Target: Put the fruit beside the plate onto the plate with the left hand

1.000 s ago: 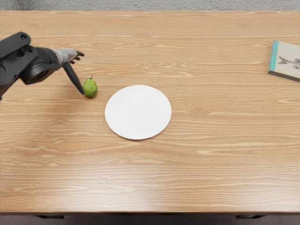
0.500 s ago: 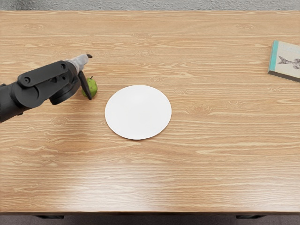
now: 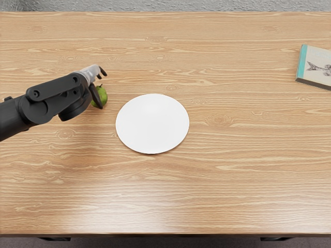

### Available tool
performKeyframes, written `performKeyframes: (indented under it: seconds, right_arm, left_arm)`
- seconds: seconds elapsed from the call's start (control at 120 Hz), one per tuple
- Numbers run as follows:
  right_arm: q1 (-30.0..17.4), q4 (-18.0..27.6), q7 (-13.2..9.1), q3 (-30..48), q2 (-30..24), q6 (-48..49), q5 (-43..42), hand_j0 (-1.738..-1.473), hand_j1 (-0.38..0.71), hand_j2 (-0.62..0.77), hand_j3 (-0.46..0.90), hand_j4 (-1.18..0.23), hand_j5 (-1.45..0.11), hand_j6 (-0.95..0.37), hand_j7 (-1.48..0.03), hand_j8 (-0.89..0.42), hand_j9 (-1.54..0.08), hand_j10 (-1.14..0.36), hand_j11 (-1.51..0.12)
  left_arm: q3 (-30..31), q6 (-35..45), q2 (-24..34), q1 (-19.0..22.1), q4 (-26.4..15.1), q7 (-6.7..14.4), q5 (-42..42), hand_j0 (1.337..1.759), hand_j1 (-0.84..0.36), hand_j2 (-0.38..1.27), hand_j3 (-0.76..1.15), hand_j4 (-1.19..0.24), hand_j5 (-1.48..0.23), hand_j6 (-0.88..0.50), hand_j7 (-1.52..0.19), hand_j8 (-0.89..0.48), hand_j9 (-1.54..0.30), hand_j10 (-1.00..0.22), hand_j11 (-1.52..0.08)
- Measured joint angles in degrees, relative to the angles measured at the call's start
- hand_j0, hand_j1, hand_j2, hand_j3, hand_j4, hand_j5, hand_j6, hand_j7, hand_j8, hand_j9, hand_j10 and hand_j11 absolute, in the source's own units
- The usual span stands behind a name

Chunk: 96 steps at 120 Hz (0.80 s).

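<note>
The white plate [image 3: 152, 124] lies on the bench [image 3: 232, 181] to the right of the left hand [image 3: 93, 82]. The green fruit [image 3: 103, 95] is off the plate, tucked against the hand's right side and half hidden behind it. I cannot tell whether the hand is closed on the fruit.

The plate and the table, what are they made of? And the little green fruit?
The plate looks like smooth white ceramic or plastic: plain, flat, matte, with no shine to decide it. The table looks like light wood or a wood-look laminate, with wavy grain lines and knots. The fruit looks like a pear with dull green skin.
</note>
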Motion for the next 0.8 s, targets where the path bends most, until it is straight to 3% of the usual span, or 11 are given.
performKeyframes:
  seconds: [0.8]
  right_arm:
    - [0.0,0.0,0.0,0.0,0.0,0.0,0.0,-1.658,-0.35,0.0,0.0,0.0,0.0,0.0,0.0,0.0,0.0,0.0,0.0]
  left_arm:
    - [1.6,-0.2,-0.8,0.0,-0.2,3.9,-0.2,1.656,-0.22,0.09,0.0,-0.5,-0.67,-0.5,-0.67,-0.5,-0.67,-0.5,-0.67]
